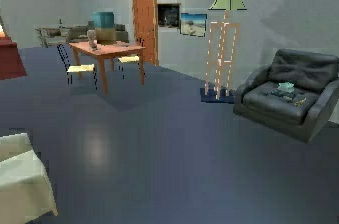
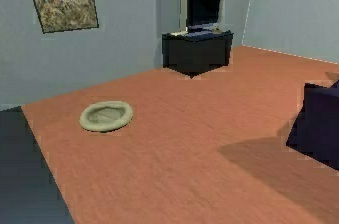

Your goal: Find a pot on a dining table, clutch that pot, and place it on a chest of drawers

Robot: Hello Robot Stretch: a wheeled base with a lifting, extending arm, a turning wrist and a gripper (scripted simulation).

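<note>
No pot can be made out yet; a small grey blob stands on the orange dining table [image 1: 119,50], far off at the forward view's upper left, with chairs [image 1: 80,68] around it. A dark armchair [image 1: 307,68] carries a small teal item [image 1: 288,89] on its seat. In the arm side view, a dark cabinet [image 2: 197,55] bears a screen [image 2: 205,12]. You cannot tell how the gripper's jaws stand.

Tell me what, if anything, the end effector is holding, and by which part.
That cannot be told from these pictures. In the forward view, a small grey thing stands on the dining table.
</note>
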